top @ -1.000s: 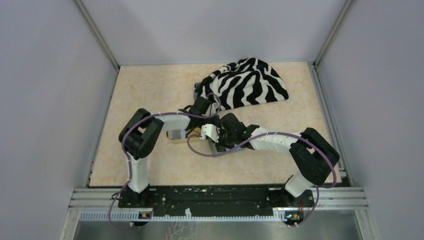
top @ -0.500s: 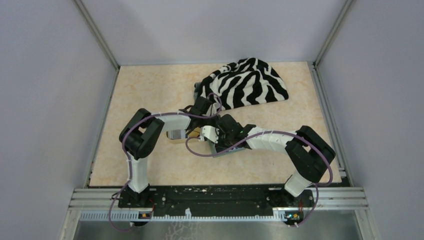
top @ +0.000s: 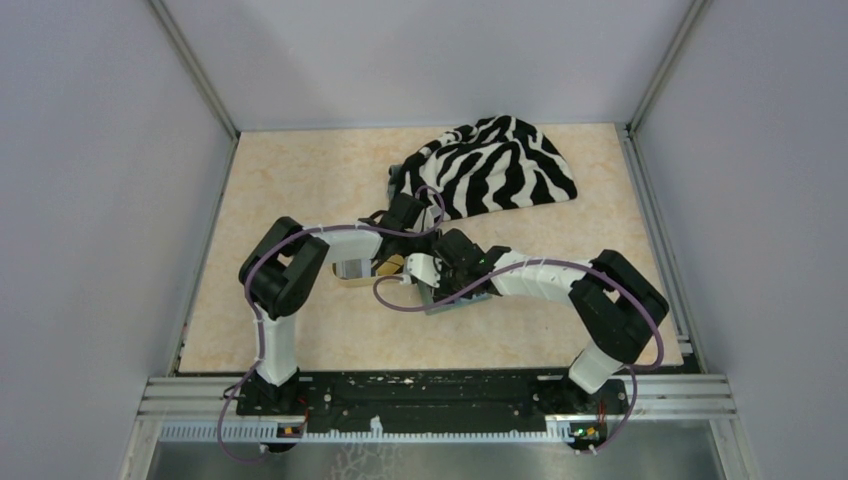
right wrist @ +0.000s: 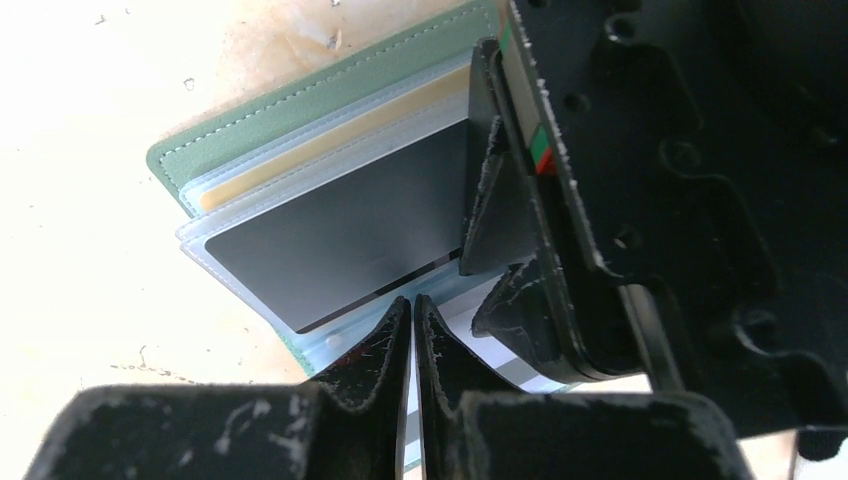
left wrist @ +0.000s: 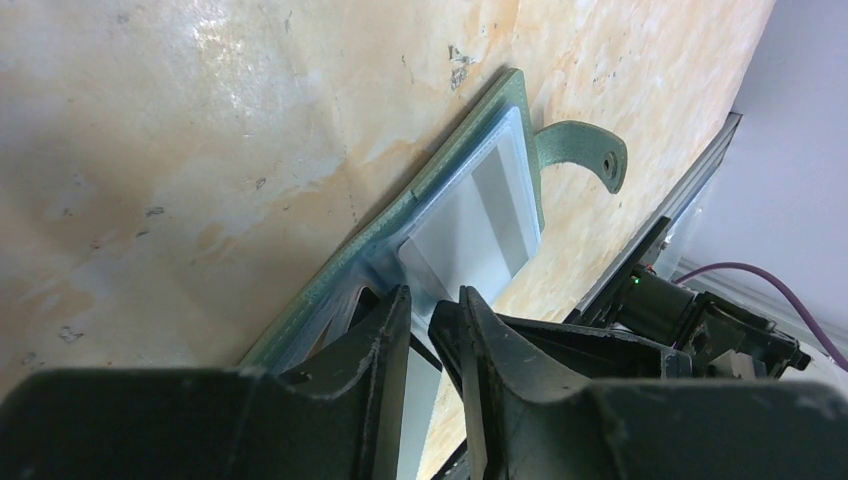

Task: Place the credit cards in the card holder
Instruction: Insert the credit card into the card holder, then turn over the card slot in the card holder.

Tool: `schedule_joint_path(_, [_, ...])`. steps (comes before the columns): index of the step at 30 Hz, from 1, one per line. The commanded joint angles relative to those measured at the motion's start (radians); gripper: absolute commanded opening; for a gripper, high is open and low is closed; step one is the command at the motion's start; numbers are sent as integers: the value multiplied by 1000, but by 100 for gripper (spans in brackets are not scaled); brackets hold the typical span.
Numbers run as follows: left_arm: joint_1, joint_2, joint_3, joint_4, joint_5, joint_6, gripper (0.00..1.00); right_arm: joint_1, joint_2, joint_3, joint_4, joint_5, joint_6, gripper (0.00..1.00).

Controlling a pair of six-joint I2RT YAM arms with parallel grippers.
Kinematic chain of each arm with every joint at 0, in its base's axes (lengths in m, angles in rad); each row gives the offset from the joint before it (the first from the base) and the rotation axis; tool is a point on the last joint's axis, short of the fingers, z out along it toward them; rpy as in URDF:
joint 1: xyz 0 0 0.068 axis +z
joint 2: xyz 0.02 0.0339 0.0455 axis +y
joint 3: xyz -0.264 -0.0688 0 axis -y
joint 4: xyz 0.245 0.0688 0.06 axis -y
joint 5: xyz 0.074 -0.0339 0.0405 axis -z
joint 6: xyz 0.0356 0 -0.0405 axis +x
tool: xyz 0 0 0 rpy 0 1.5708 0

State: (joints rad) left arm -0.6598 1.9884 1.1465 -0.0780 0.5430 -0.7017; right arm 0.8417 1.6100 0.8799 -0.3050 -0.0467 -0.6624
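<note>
Pinning the card holder flat, just nearside of the zebra cloth, matters now; left claw is slightly open and right claw is closed, so the dark card should slide in squarely.

I'm working in a lab test cell. Plain grey panels on aluminium posts wall in my beige tabletop from 9 through 12 to 3 o'clock, with a slotted mounting rail at 6.

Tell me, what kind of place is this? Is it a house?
Probably a robot test booth, not a house: plain grey walls box in a table, and two robot arms are bolted to a metal rail at its near edge.
</note>
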Motion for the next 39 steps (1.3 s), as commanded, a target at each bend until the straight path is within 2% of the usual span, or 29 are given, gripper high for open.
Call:
schedule_joint_path(1, [2, 30, -14, -107, -74, 44, 33, -24, 1, 53, -20, 16, -5, 4])
schedule_joint_path(5, [1, 5, -18, -98, -92, 36, 34, -37, -17, 71, -56, -49, -7, 4])
schedule_joint_path(11, [1, -106, -52, -46, -131, 27, 35, -84, -111, 129, -225, -373, -85, 6])
schedule_joint_path(17, [0, -286, -138, 67, -163, 31, 35, -245, -224, 160, -293, -664, -92, 11])
schedule_joint_path(20, [0, -397, -211, 191, -155, 54, 35, -334, -278, 147, -264, -770, -46, 14])
schedule_joint_path(23, [0, -536, -316, 308, -147, 82, 35, -413, -324, 110, -169, -863, 60, 31])
schedule_joint_path(25, [0, -653, -407, 402, -159, 102, 35, -452, -334, 72, -93, -906, 151, 47])
schedule_joint_path(26, [1, -713, -459, 446, -169, 112, 37, -469, -330, 56, -72, -933, 179, 50])
schedule_joint_path(29, [2, -909, -611, 549, -262, 120, 58, -493, -277, 46, -49, -967, 255, 51])
schedule_joint_path(32, [1, -1101, -778, 641, -333, 125, 96, -495, -202, 86, -89, -943, 293, 51])
schedule_joint_path(35, [2, -1238, -913, 690, -438, 16, 99, -495, -130, 142, -170, -891, 302, 49])
schedule_joint_path(39, [2, -1323, -1030, 748, -399, -66, 99, -494, -84, 131, -229, -819, 290, 46])
